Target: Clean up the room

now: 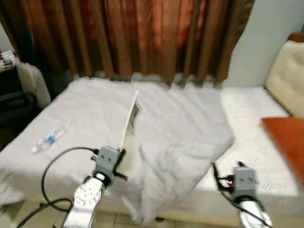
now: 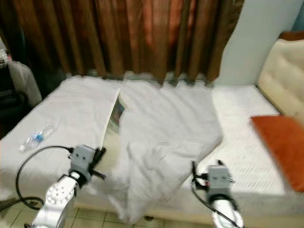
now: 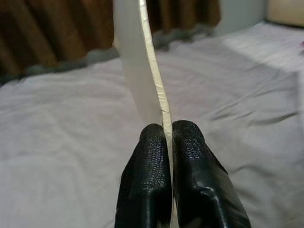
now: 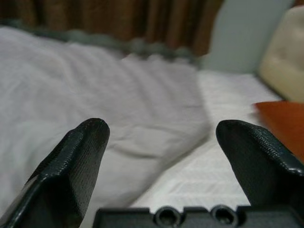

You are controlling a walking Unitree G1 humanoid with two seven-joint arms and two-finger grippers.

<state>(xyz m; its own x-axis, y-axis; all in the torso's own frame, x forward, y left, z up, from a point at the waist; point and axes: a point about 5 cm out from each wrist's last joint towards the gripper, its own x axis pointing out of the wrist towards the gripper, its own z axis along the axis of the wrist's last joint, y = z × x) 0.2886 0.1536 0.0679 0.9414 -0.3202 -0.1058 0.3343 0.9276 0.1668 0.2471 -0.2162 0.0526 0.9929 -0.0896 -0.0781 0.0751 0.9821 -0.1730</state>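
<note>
Blanket (image 1: 180,137), pale grey and rumpled, lies across the middle of the bed (image 1: 256,142), its near corner hanging over the front edge. Left claw (image 3: 167,137) is clenched on the edge of a flat board, which stands up as a thin cream strip. Right claw (image 4: 159,142) is released, fingers spread wide, at the bed's front edge near an orange pillow (image 1: 287,137). A plastic water bottle (image 1: 48,139) lies on the bed's left part.

On the bed (image 1: 266,109) before me, a blanket (image 1: 180,137) lies mid-mattress, a water bottle (image 1: 49,139) to its left, a pillow (image 1: 287,140) at right, curtains (image 1: 137,35) behind.
</note>
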